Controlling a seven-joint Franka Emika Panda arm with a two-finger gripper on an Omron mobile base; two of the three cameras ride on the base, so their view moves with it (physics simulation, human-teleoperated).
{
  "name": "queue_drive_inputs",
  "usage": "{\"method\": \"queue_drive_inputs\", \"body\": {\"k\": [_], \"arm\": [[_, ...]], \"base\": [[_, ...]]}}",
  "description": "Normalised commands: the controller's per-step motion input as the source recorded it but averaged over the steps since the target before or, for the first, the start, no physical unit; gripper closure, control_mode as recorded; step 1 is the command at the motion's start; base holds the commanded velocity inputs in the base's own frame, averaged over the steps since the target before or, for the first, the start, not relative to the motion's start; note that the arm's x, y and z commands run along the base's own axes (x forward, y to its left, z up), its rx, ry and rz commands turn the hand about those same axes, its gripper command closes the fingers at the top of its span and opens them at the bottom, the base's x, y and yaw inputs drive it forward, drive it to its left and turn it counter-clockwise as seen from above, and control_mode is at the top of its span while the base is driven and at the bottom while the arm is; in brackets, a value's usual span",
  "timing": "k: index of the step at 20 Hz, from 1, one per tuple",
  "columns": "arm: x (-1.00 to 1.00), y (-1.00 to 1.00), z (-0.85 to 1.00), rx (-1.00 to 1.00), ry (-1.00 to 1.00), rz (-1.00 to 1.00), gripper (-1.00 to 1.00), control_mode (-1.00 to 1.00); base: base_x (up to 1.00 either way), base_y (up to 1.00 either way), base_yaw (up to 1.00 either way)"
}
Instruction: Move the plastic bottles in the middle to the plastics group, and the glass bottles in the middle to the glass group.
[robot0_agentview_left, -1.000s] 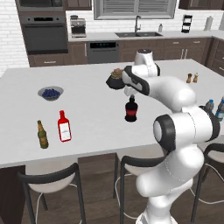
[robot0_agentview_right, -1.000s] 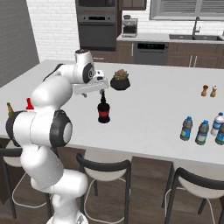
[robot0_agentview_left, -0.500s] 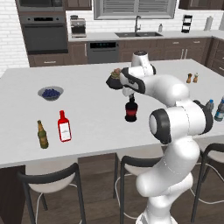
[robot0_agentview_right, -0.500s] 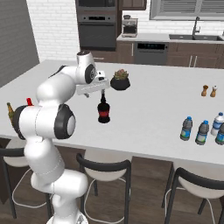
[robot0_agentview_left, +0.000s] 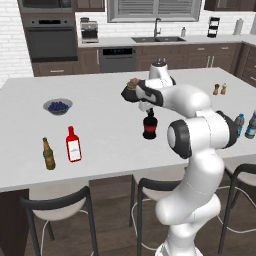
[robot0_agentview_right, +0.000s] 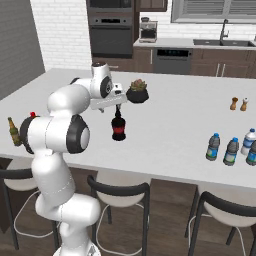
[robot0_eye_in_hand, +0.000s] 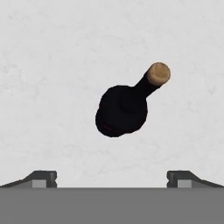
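The glass bottle (robot0_agentview_left: 149, 125), black and round-bodied with a red label and a cork, stands upright mid-counter. My gripper (robot0_agentview_left: 148, 106) hangs just above its neck, open and holding nothing. From the hand camera, the glass bottle (robot0_eye_in_hand: 122, 112) lies ahead of the gripper (robot0_eye_in_hand: 112, 179), whose fingertips (robot0_eye_in_hand: 42, 178) are spread wide. The glass group is at the left: a brown beer bottle (robot0_agentview_left: 48, 154) and a flat red bottle (robot0_agentview_left: 73, 145). The plastic bottles (robot0_agentview_right: 213, 147) (robot0_agentview_right: 231, 151) at the right are the plastics group (robot0_agentview_right: 248, 142).
A potted plant (robot0_agentview_right: 137, 92) sits just behind the gripper. A bowl of blueberries (robot0_agentview_left: 58, 105) is at the back left, and salt and pepper shakers (robot0_agentview_right: 238, 104) at the back right. Stools (robot0_agentview_right: 120, 192) line the counter's near edge.
The arm's upper part has swung a little toward the back while the open hand has kept its place over the black bottle. No bottle has moved.
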Motion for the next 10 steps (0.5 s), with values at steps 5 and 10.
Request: {"method": "queue_drive_inputs", "body": {"k": [5, 10], "arm": [[0.23, -0.08, -0.08, 0.06, 0.00, 0.00, -1.00, -1.00], [0.25, -0.13, -0.01, 0.08, 0.00, 0.00, -1.00, -1.00]], "base": [[0.00, 0.00, 0.00], [0.00, 0.00, 0.00]]}}
